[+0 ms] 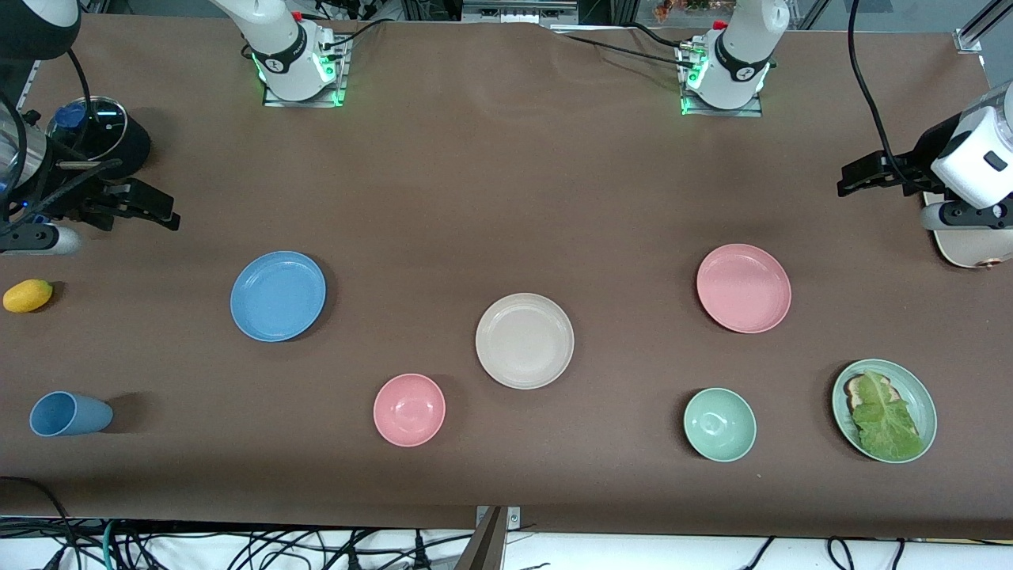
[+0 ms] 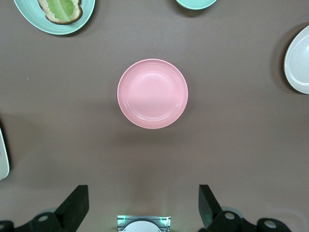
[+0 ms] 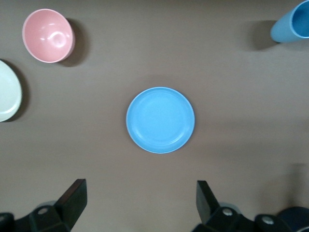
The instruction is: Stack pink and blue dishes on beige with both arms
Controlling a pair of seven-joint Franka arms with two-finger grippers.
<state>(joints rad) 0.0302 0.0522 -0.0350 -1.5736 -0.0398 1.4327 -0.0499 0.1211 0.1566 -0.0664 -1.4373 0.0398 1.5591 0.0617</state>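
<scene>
A: The counter (image 1: 491, 198) is a wide brown matte sheet. And the plates?

B: Three flat round ones with shallow rims — beige plate (image 1: 525, 340) mid-counter, blue plate (image 1: 278, 296) toward the right arm's end, pink plate (image 1: 744, 287) toward the left arm's end, all well apart.

A: The end effectors?

B: Left end effector (image 2: 141, 208) hangs over the counter near the pink plate, fingers spread wide, empty — right end effector (image 3: 140, 205) likewise near the blue.

A pink bowl (image 1: 409, 409) is seen near the front edge of the brown table (image 1: 475, 198), with a green bowl (image 1: 719, 424) toward the left arm's end. A green plate (image 1: 918, 396) carrying lettuce (image 1: 882, 416) on toast sits beside it. A blue cup (image 1: 70, 414) is standing upright; a yellow lemon (image 1: 28, 295) is spotted farther back.
</scene>
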